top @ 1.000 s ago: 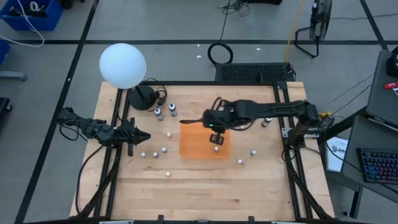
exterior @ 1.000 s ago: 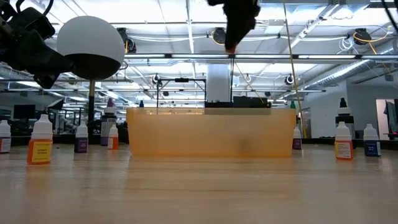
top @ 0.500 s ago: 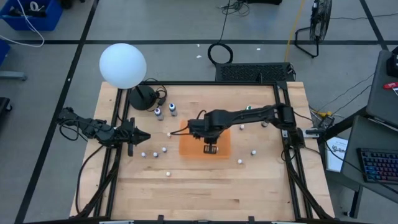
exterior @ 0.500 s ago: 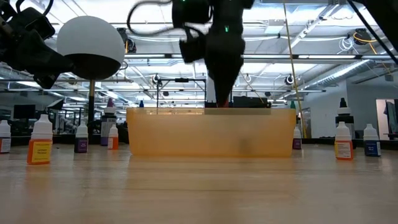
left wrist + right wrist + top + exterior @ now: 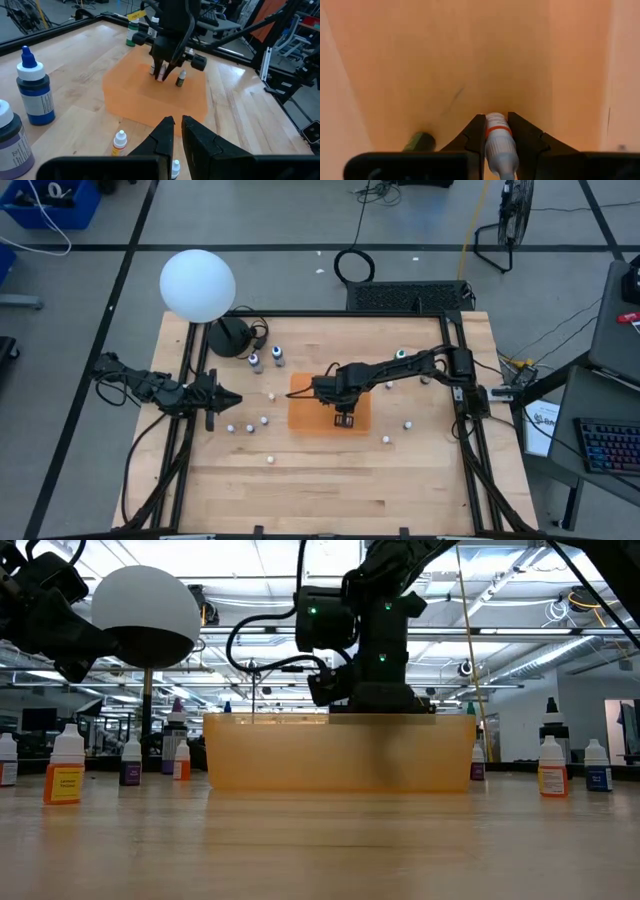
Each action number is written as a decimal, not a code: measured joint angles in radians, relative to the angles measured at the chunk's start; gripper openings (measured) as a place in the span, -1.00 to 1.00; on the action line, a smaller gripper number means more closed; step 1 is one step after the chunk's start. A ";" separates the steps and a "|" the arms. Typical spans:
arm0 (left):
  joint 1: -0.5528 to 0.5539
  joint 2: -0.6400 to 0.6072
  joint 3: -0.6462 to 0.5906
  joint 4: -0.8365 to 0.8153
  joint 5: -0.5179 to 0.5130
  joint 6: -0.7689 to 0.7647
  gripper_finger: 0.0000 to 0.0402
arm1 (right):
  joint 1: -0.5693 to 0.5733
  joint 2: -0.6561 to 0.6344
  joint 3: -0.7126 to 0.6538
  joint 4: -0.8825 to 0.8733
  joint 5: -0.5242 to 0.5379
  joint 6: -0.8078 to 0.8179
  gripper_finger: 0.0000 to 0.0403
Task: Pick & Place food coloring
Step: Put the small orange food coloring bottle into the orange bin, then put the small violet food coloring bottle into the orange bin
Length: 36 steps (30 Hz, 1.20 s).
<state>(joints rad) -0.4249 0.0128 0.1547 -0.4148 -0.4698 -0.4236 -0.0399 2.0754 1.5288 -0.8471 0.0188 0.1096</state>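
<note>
Orange translucent plastic, shallow and rectangular, forms the tray (image 5: 305, 410) at table centre in the high view. Inside it stands one small white-capped food coloring bottle (image 5: 181, 78); beside that, the right gripper (image 5: 496, 131) reaches down into the tray, fingers clamped on a tiny white bottle with a red band (image 5: 498, 141). More tiny white-topped bottles (image 5: 248, 425) sit loose on the pale wooden table (image 5: 330, 490), left of the tray. At the table's left edge waits the left gripper (image 5: 175, 124), fingers nearly together.
</note>
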 joint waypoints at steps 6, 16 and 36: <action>0.000 0.000 0.000 0.000 0.000 0.000 -0.79 | 0.002 -0.004 -0.002 0.033 0.000 0.009 -0.61; 0.000 0.000 0.000 0.000 0.000 0.000 -0.79 | 0.002 -0.023 -0.002 0.028 -0.059 0.094 -0.09; 0.000 0.000 0.000 0.000 0.000 0.000 -0.79 | 0.002 -0.353 -0.003 -0.265 0.082 0.240 -0.07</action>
<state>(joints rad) -0.4251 0.0128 0.1547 -0.4145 -0.4700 -0.4236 -0.0376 1.7228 1.5259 -1.1126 0.1010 0.3499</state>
